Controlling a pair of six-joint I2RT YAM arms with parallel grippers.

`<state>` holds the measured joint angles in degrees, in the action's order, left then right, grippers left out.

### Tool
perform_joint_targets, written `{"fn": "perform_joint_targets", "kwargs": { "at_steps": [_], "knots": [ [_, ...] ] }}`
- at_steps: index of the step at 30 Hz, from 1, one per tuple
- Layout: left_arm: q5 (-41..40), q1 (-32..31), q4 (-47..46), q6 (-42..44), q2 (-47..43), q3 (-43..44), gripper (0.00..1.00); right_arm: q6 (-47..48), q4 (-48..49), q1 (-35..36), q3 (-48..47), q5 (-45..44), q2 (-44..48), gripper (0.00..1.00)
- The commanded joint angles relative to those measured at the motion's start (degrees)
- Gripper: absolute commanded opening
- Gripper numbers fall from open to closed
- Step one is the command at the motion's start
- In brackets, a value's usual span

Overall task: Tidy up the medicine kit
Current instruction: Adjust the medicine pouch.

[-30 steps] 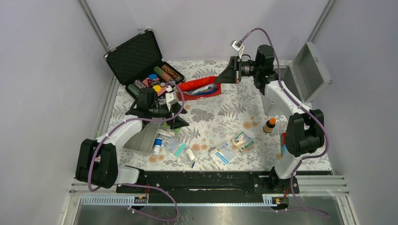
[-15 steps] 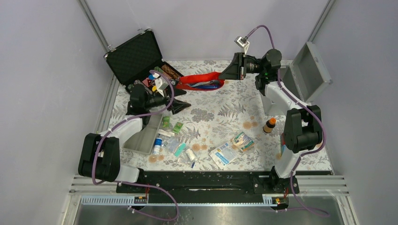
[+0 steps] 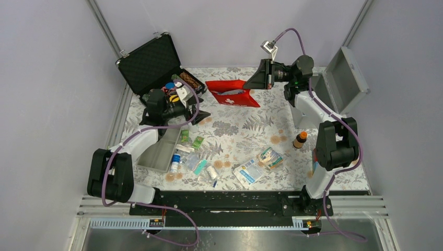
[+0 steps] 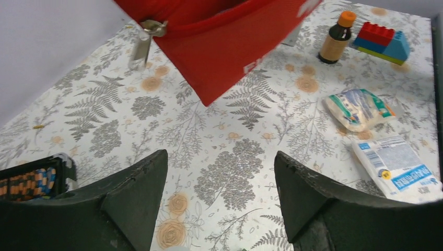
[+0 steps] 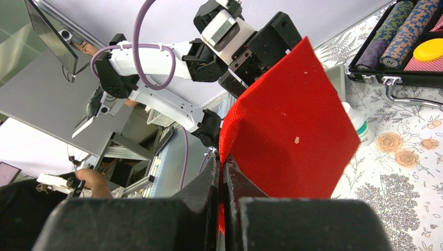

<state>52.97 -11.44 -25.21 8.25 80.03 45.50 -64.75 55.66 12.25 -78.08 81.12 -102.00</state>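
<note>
Top view: my right gripper (image 3: 251,83) is clamped on one edge of a red pouch (image 3: 232,94) at the far middle of the table (image 3: 245,125). The pouch shows white markings I cannot read from here. My left gripper (image 3: 201,114) hangs just left of the pouch, fingers apart and holding nothing. The kit (image 3: 345,78) stands at the far right edge beside the right arm, lid open. A black case (image 3: 156,65) of coloured chips lies open at the far left. A brown bottle (image 3: 300,139) stands near the right arm, and small packets lie near the front.

Left wrist view: the two fingers (image 4: 136,198) are spread wide. The pouch hangs above the table ahead of them with its zip pull (image 4: 142,42) dangling. White letters on the pouch are cut off and unreadable. The blue print on a white packet (image 4: 399,167) is too small to read.

Right wrist view: the fingers (image 5: 206,188) are pressed together on the pouch's edge, and the red fabric fans out ahead.
</note>
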Motion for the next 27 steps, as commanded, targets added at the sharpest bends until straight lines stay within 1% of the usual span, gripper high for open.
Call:
{"fn": "perform_joint_targets", "kwargs": {
  "at_steps": [1, 3, 5, 8, 10, 14, 22, 24, 27],
  "knots": [
    [7.0, -0.6, -4.9, -2.1, -1.7, -1.0, 0.74, 0.9, 0.8, 0.1, -0.3, 0.4, 2.0, 0.00],
    [7.7, -1.6, -9.5, -5.9, -1.4, -1.6, 0.74, 0.9, 0.8, 0.1, -0.3, 0.4, 1.9, 0.00],
    [6.2, -2.2, -12.0, -7.9, -0.6, -1.3, 0.74, 0.9, 0.7, 0.1, -0.2, 0.4, 2.0, 0.00],
    [4.2, -2.9, -11.9, -7.0, 1.3, 0.4, 0.74, 0.9, 0.5, 0.1, 0.2, 0.6, 2.7, 0.00],
    [4.2, -3.1, -12.0, -7.1, 2.9, 1.6, 0.75, 1.1, 0.3, 0.1, 0.6, 0.6, 3.2, 0.00],
    [6.1, -4.2, -16.2, -11.8, 5.4, 3.3, 0.77, 2.8, -1.7, 0.1, 1.4, 0.7, 4.4, 0.00],
    [6.5, -7.2, -19.4, -14.4, 10.2, 6.5, 0.78, 4.0, -3.4, 0.1, 2.4, 1.0, 5.8, 0.00],
    [7.5, -7.3, -22.5, -16.9, 11.6, 7.1, 0.77, 4.6, -4.1, 0.1, 2.5, 1.3, 6.5, 0.00],
    [9.6, -7.3, -30.2, -24.4, 12.5, 6.7, 0.71, 7.8, -8.3, 0.1, 2.5, 1.5, 7.4, 0.00]
  ]
}}
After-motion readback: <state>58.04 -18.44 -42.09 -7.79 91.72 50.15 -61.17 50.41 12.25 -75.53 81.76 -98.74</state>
